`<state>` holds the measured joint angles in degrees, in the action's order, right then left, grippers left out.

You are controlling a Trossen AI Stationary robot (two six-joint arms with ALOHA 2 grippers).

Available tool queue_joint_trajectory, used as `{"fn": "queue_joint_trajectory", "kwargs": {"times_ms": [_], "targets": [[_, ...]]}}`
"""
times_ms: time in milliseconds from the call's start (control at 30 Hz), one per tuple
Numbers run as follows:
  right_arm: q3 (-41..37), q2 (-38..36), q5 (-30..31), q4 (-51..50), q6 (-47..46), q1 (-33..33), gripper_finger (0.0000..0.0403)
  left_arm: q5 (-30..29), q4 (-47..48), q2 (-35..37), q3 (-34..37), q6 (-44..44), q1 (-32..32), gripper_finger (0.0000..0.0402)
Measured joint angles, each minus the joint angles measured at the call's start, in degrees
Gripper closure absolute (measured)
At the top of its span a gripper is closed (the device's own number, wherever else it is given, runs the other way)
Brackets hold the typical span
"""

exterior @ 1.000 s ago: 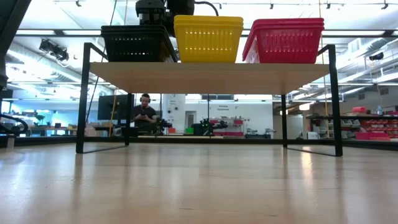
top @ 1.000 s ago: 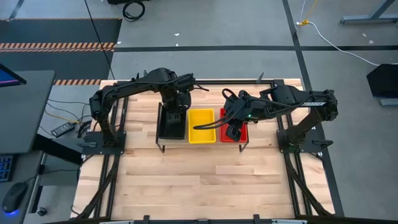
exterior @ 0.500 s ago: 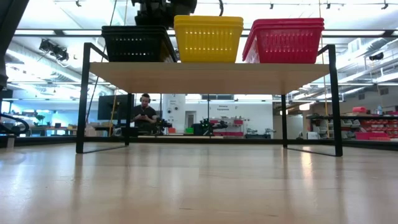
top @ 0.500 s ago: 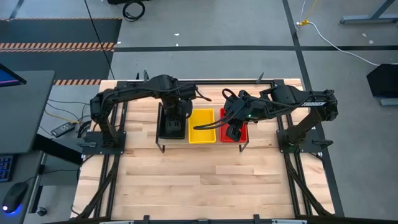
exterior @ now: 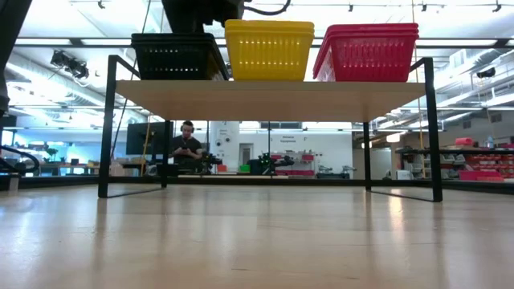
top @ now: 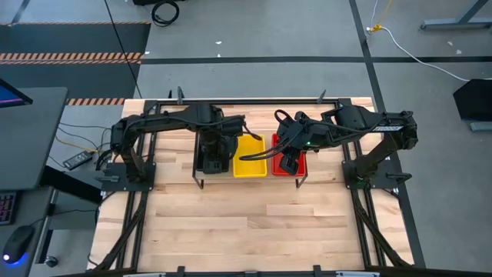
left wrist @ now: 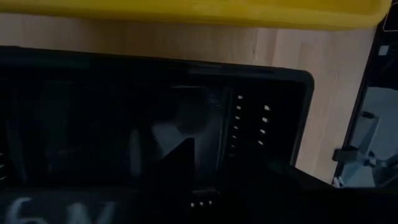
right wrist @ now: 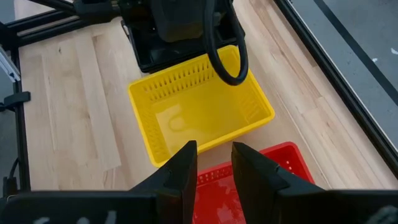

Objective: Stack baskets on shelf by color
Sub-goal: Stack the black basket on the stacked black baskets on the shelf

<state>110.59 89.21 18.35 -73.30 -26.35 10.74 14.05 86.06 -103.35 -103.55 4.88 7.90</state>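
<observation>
Three baskets stand side by side on the shelf [exterior: 269,99]: black [exterior: 177,54] on the left, yellow [exterior: 269,50] in the middle, red [exterior: 368,52] on the right. Whether more are nested inside each does not show. My left gripper [top: 217,146] hangs over the black basket [left wrist: 267,112], pointing steeply down; its wrist view is filled by the dark basket. My right gripper [right wrist: 214,163] is open, held above the red basket [right wrist: 292,163], slanting down toward the yellow one [right wrist: 199,112], with nothing between its fingers.
The shelf stands on thin black legs [exterior: 104,128] at the far middle of the wooden tabletop [top: 254,223]. The near half of the tabletop is bare wood. A person [exterior: 187,144] sits far off in the room behind the table.
My left gripper has moved toward the table's near edge, from the far end of the black basket to a spot over its middle, staying at about the same height. The baskets and my right arm have kept still.
</observation>
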Motion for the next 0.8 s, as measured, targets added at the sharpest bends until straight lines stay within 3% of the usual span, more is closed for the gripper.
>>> {"fn": "queue_joint_trajectory", "kwargs": {"times_ms": [800], "targets": [[0.0,0.0,0.0,-0.1,0.0,0.0,0.0298,-0.2,0.1,0.0,0.0,-4.3,-3.2,0.0278]]}}
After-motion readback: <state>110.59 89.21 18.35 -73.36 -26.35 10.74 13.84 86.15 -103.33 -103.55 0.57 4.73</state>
